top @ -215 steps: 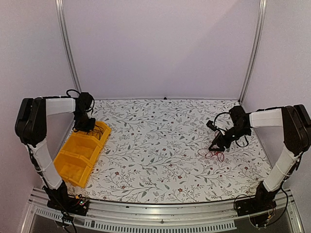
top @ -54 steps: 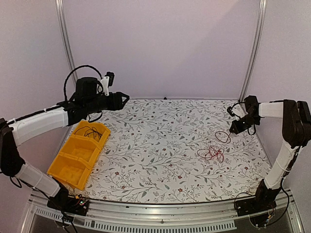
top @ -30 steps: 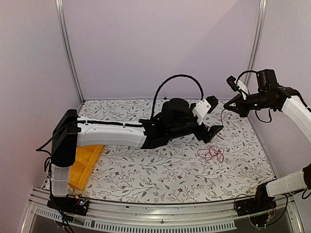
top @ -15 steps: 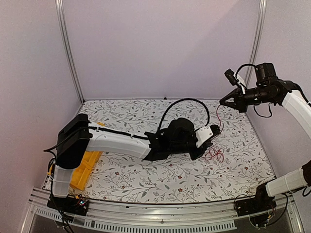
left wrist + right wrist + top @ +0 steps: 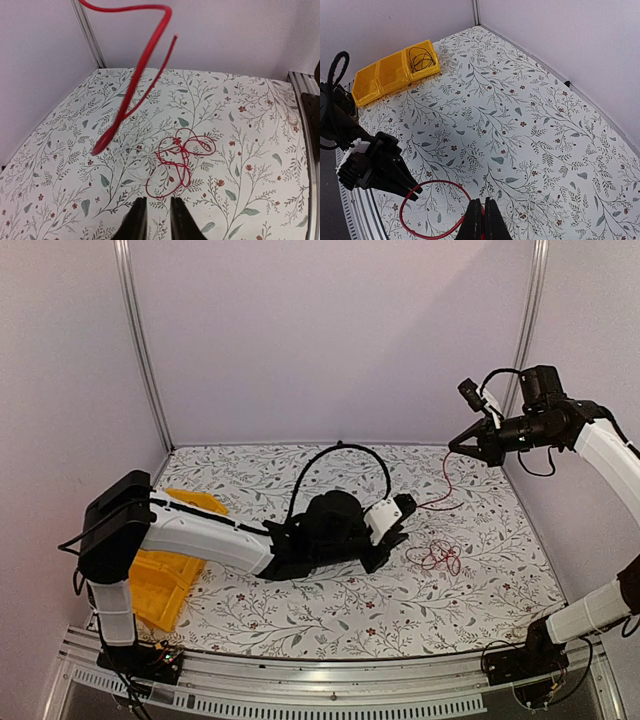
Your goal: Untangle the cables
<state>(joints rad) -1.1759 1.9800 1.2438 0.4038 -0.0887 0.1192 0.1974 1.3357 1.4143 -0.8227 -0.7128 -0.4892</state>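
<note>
Now that the left gripper has opened its jaws from nearly shut to a narrow gap, its tip sits just beside the low end of a lifted red cable. No view shows for certain whether the wire is pinched there. The right gripper is clamped tight on the same strand and holds it high over the far right corner of the table, so the wire hangs in an open curl between the two arms. Just ahead of the left gripper, the red tangle lies on the table in small overlapping loops. I cannot tell whether the lifted strand is free of it. A second ago the left arm was only arriving here, so one strand now looks drawn out and the knot itself awaits sorting. Far left, a black cable lies coiled in the end compartment of the yellow bin.
</note>
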